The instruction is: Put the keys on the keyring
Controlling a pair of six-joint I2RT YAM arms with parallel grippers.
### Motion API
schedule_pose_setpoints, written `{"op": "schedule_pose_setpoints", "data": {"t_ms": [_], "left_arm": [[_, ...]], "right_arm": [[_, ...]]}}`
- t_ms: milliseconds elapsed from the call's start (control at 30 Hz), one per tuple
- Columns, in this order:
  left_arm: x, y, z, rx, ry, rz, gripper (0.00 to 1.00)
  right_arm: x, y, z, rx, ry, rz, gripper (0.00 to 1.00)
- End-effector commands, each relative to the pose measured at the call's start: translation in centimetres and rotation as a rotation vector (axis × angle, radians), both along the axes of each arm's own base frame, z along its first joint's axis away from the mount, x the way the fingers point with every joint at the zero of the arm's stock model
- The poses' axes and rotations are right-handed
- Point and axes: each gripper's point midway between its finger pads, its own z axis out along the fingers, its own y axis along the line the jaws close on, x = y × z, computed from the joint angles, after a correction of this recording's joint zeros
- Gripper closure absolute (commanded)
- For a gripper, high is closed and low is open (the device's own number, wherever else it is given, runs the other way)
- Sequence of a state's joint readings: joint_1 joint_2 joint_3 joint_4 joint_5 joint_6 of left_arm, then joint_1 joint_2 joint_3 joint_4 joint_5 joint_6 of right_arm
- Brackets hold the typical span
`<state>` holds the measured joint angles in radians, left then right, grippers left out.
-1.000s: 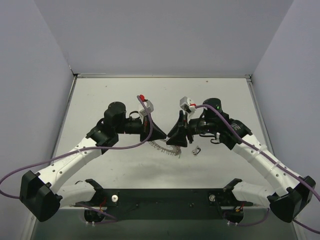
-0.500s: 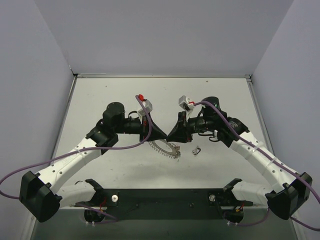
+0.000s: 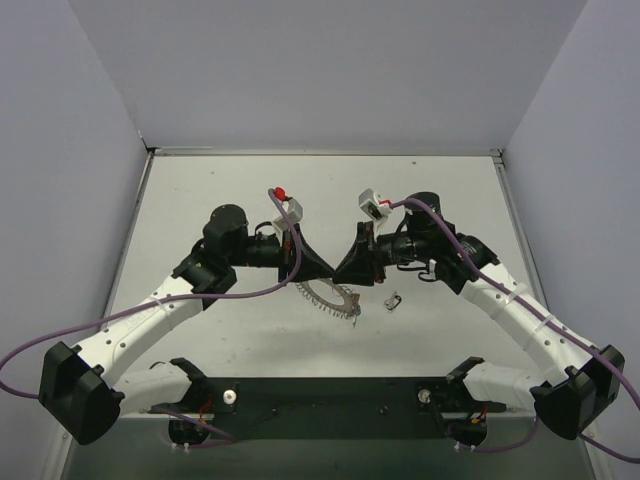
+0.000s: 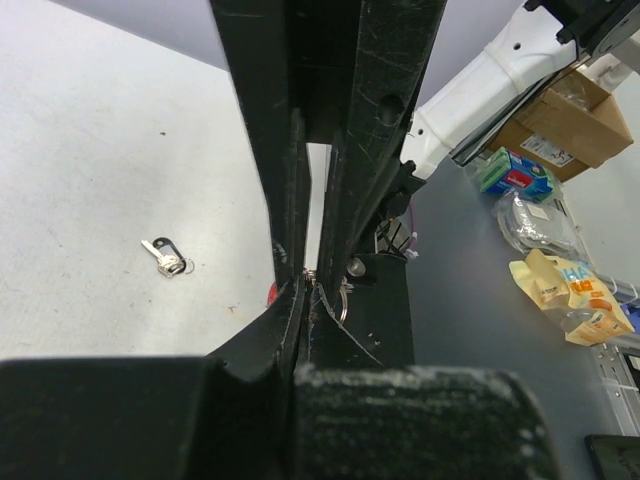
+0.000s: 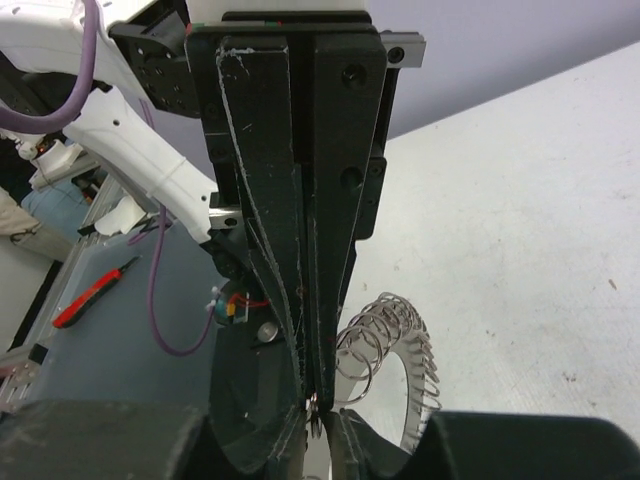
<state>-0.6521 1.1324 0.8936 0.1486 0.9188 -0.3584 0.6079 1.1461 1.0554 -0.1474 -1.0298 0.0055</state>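
– Where is the keyring [image 3: 328, 297]?

– Mid-tabletop [image 3: 430, 180], just under the spot where the two tools meet tip to tip. From above it shows as a silvery arc of coils, running from below the left tool [image 3: 322, 268] across to below the right tool [image 3: 345, 272] and a little past it.

– Is it lying flat or lifted?

– I can't tell from above. The right wrist view shows the coils curving away from that tool's tips over the white surface.

– And how do the tools stand?

– The left one is clamped shut, its fingers pressed together with only a sliver of light between them. A thin wire link of the keyring sits at their tips. The right one is all but closed too, and a link appears to be pinched at its very end, with the rest of the coil fanning out beside it.

– Anything else nearby?

– One small bunch of silvery keys with a black clip lies loose on the tabletop. It is just to the right of the keyring, below the right tool, and touches neither.
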Motion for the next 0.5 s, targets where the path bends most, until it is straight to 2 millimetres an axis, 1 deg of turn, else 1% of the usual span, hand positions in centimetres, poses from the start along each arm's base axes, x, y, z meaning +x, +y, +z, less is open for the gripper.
{"op": "schedule_pose_setpoints", "data": {"t_ms": [0,67,133,167,200,233,267,300,433,467], "left_arm": [[-0.79,-0.31,3.48,-0.109,-0.100,-0.046,1.00],[-0.88,-0.36,3.74,-0.121,-0.103,-0.049,1.00],[-0.86,-0.40,3.91,-0.130,-0.106,-0.050,1.00],[-0.91,-0.38,4.01,-0.132,-0.102,-0.050,1.00],[-0.98,-0.37,4.02,-0.135,-0.100,-0.053,1.00],[-0.88,-0.38,4.19,-0.143,-0.107,-0.050,1.00],[-1.02,-0.42,4.26,-0.147,-0.099,-0.057,1.00],[-1.09,-0.45,4.19,-0.148,-0.095,-0.063,1.00],[-0.99,-0.55,4.27,-0.154,-0.087,-0.066,1.00],[-1.04,-0.56,4.33,-0.155,-0.087,-0.066,1.00]], "right_arm": [[0.29,0.73,2.83,0.093,-0.115,0.036,0.78],[0.26,0.77,2.84,0.097,-0.118,0.040,0.75],[0.19,0.76,2.93,0.099,-0.097,0.036,0.78],[0.21,0.76,2.92,0.099,-0.096,0.035,0.81],[0.21,0.79,2.91,0.099,-0.094,0.036,0.88],[0.22,0.76,2.92,0.100,-0.093,0.035,0.90],[0.28,0.79,2.86,0.099,-0.090,0.033,0.94],[0.31,0.82,2.87,0.100,-0.087,0.032,1.00],[0.41,0.75,2.74,0.098,-0.071,0.023,1.00],[0.73,0.81,3.10,0.113,-0.090,0.018,1.00]]}}
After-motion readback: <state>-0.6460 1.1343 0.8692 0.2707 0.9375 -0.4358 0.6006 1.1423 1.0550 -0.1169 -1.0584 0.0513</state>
